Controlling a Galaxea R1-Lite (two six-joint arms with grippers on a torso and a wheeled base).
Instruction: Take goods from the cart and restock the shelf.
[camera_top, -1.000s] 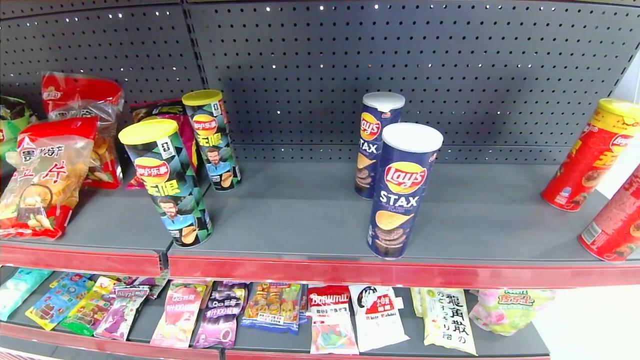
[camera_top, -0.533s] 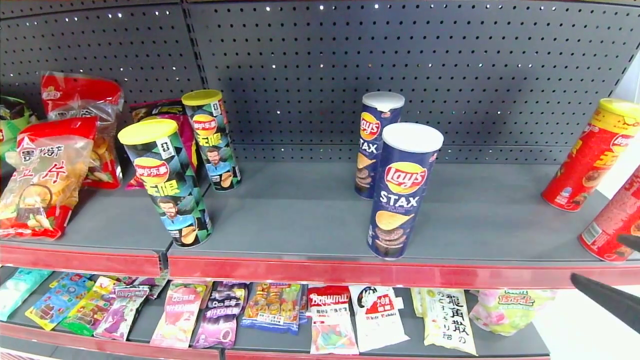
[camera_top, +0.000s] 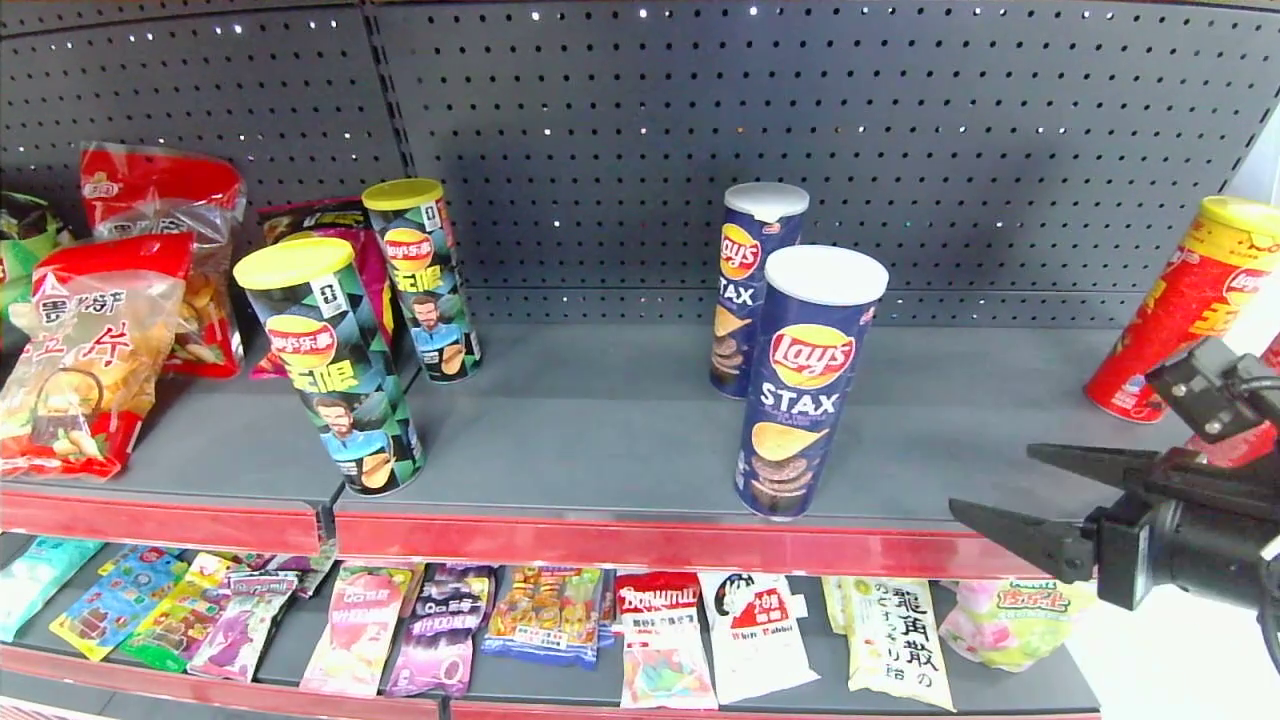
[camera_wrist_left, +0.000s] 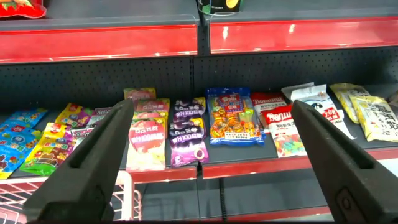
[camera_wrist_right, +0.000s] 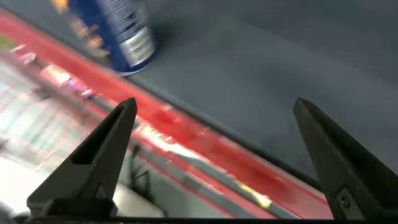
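Dark-blue crisp cans (camera_top: 808, 380), two of them, are seen upright near the middle of the grey shelf (camera_top: 600, 430), one at its red front lip and one behind it. Yellow-lidded green cans (camera_top: 335, 370) are stood to their left beside red snack bags (camera_top: 95, 350), and red cans (camera_top: 1180, 310) are placed at the right end. The right gripper (camera_top: 990, 480) is held at the shelf's front edge, right of the front blue can, its fingers spread wide and empty. The left gripper (camera_wrist_left: 212, 104) is held lower, fingers wide apart with nothing between them, faced toward candy packets (camera_wrist_left: 233, 118) laid on the lower shelf (camera_wrist_left: 249, 167).
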